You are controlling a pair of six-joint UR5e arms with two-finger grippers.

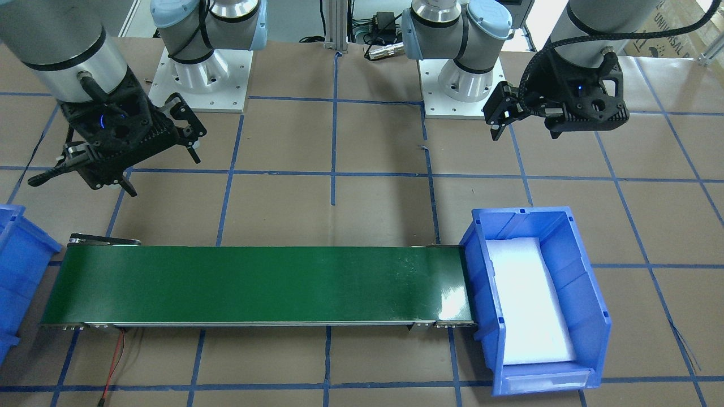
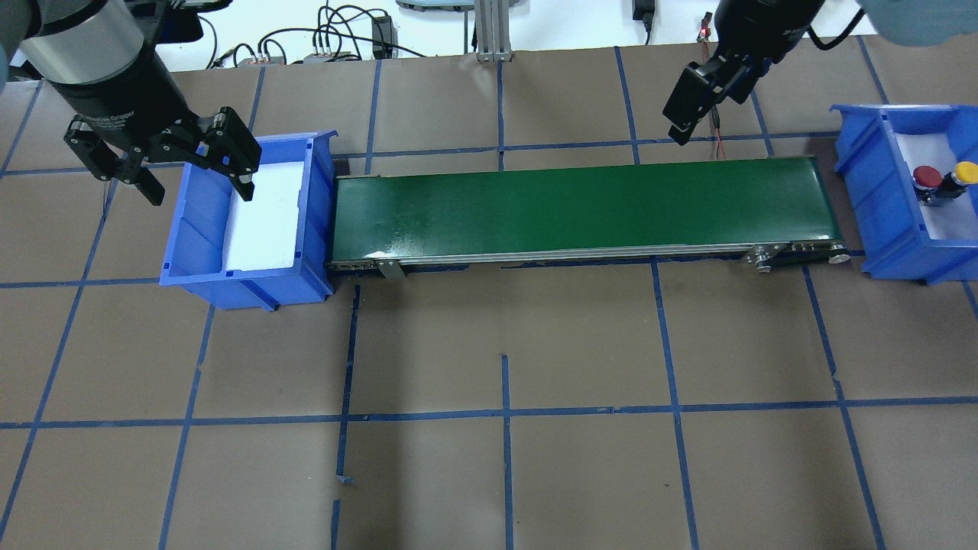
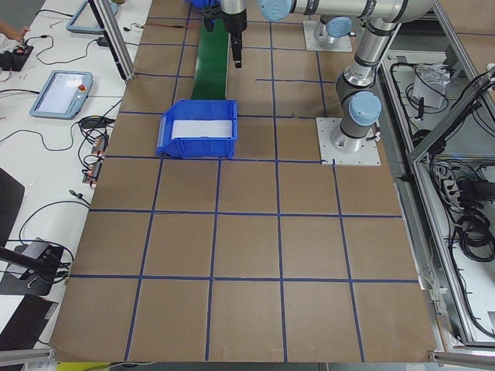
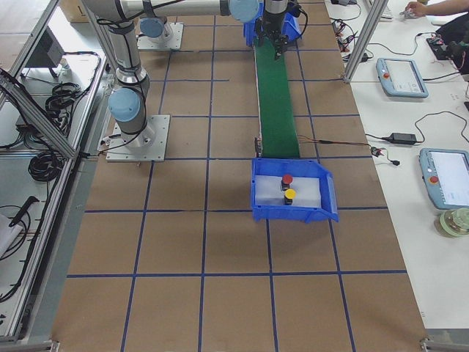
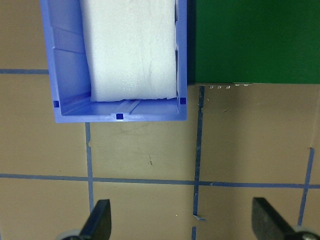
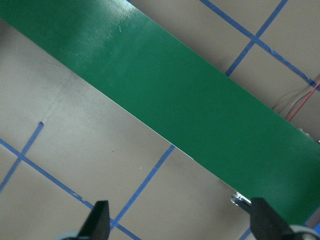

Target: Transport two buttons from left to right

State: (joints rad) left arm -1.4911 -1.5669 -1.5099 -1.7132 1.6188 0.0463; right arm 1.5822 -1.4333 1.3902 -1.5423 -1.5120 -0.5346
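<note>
Both buttons, one with a red cap (image 2: pixel 927 177) and one with a yellow cap (image 2: pixel 966 172), stand upright on white foam inside the blue bin (image 2: pixel 879 202) at the right end of the belt. The exterior right view also shows the red button (image 4: pixel 287 180) and the yellow button (image 4: pixel 290 194) there. My left gripper (image 2: pixel 197 182) hovers open over the table just on the robot's side of the left blue bin (image 2: pixel 244 286), which holds only white foam (image 5: pixel 132 50). Above the robot-side edge of the belt's right part, my right gripper (image 2: pixel 682 114) is open with nothing between its fingers (image 6: pixel 100 220).
A green conveyor belt (image 2: pixel 581 210) spans the gap between the two bins. Red and black wires (image 1: pixel 113 362) trail from its right end. The brown table is marked with blue tape lines. Operator desks with tablets (image 4: pixel 401 77) lie beyond the far side.
</note>
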